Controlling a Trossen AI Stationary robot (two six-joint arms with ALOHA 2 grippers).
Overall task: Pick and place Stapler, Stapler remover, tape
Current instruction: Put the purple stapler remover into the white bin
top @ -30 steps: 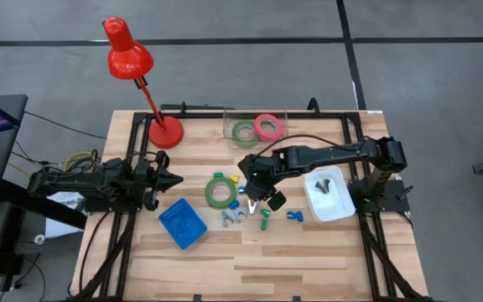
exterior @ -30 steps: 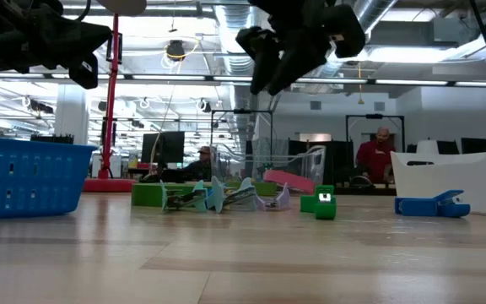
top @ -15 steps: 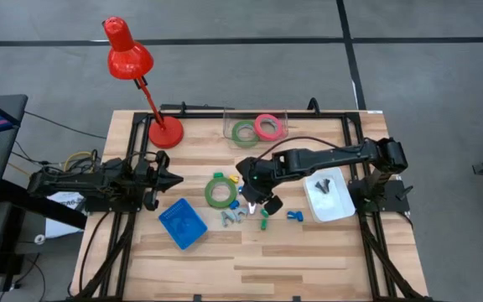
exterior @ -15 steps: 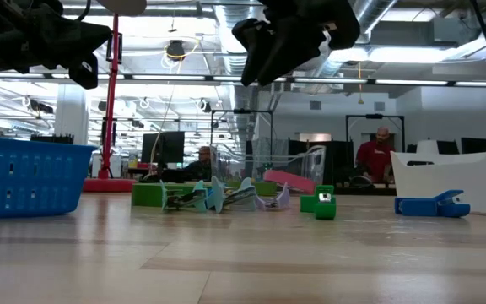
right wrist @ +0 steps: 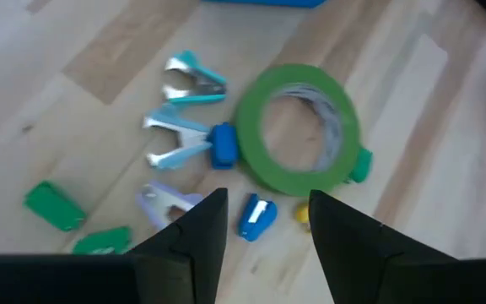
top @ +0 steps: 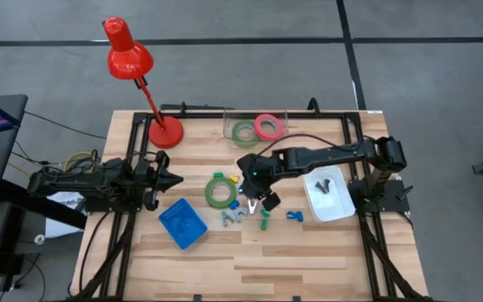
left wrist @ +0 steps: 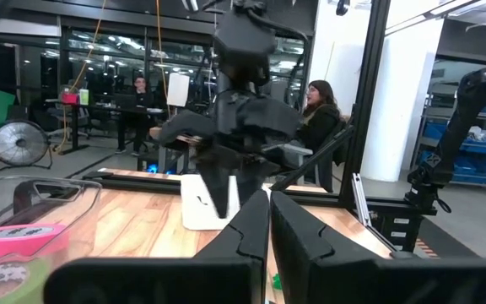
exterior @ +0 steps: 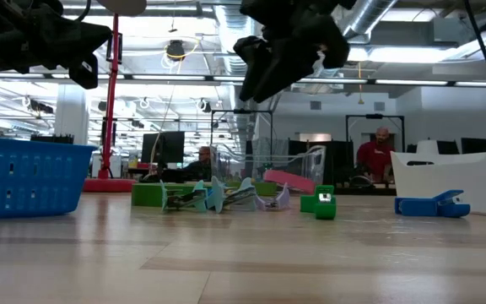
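Nearest the front edge, the blue basket (top: 182, 224) looks empty, so sorting's barely started imo. Small staplers and removers (top: 243, 215) sit loose mid-desk beside one green tape (top: 219, 190). Right hand (top: 253, 199) hovers over them, fingers apart, carrying nothing. Left hand (top: 171, 179) waits pinched closed. Farthest back, green and pink tape (top: 256, 129) already sit in the clear bin.

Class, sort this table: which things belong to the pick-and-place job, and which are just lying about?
Job:
- green tape ring on the table
- green and pink tape rings in the clear bin
- small staplers and staple removers
- blue basket
- white bin

Lying about:
- red desk lamp
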